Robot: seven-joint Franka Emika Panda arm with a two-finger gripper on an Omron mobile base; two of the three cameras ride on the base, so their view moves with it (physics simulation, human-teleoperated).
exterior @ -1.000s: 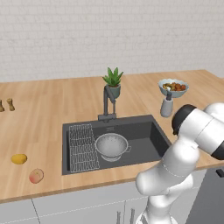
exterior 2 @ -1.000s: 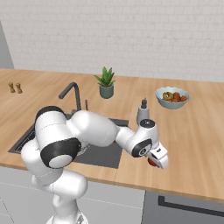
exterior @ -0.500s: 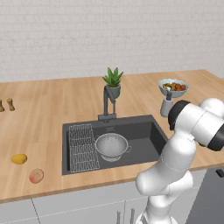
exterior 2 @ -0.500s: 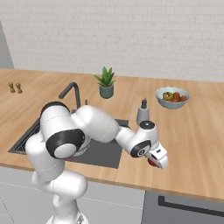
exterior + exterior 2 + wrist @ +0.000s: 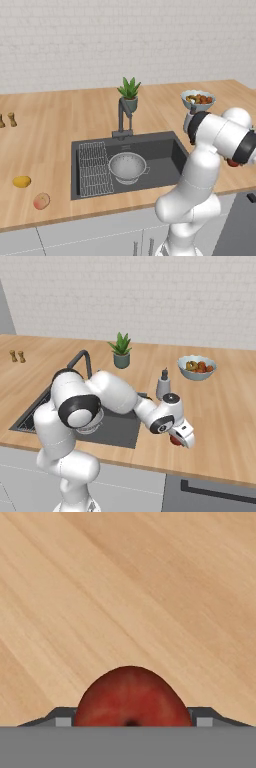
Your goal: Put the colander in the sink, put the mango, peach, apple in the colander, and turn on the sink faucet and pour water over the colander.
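Apple (image 5: 131, 697) is sitting between the fingers (image 5: 202, 718), which are gripping it just above the surface (image 5: 150, 587) right of the sink (image 5: 165, 155); the arm has been shifting slightly.

Bright, even rendered light; soft shadows, slight blur, no glare.

counter (image 5: 150, 587): pale matt wood grain | apple (image 5: 131, 698): smooth, faint sheen | colander (image 5: 128, 167): perforated silvery metal | sink (image 5: 165, 152): matt dark grey
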